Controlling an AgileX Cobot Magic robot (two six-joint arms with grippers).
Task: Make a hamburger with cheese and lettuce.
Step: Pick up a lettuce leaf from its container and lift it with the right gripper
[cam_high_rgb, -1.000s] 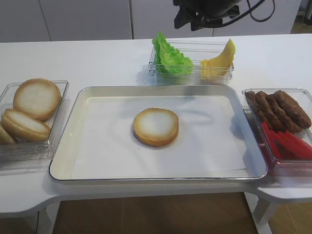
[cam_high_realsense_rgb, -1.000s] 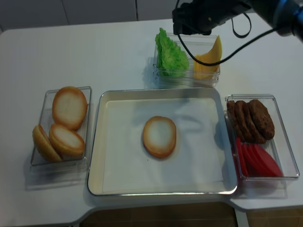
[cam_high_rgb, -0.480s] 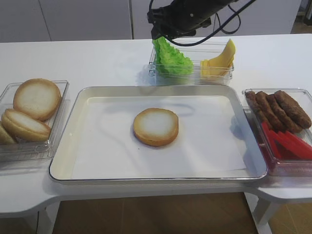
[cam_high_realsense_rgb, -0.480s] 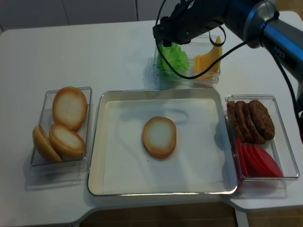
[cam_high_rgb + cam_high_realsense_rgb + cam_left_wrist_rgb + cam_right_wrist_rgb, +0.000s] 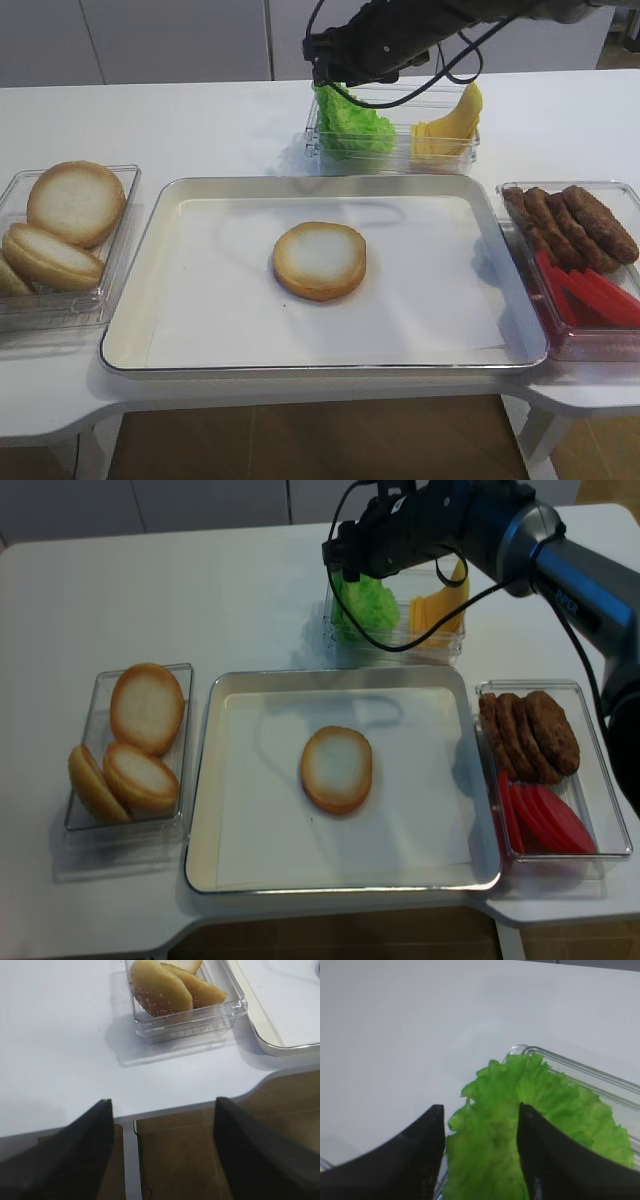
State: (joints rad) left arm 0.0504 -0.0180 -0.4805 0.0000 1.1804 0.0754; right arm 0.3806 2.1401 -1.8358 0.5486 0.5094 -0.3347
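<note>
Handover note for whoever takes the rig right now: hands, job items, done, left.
Right hand: open, over the lettuce in the clear back container, fingers straddling the leaf's edge, no grip yet.
Left hand: open, empty, parked off the table's front left by the bun box.
Hamburger: bun half, flat face up, mid tray, bare.
Cheese: in the lettuce's container. Patties and red slices: box right of tray.
Done: base bun placed.
Left: grasp the lettuce, stack lettuce and cheese, top bun.
</note>
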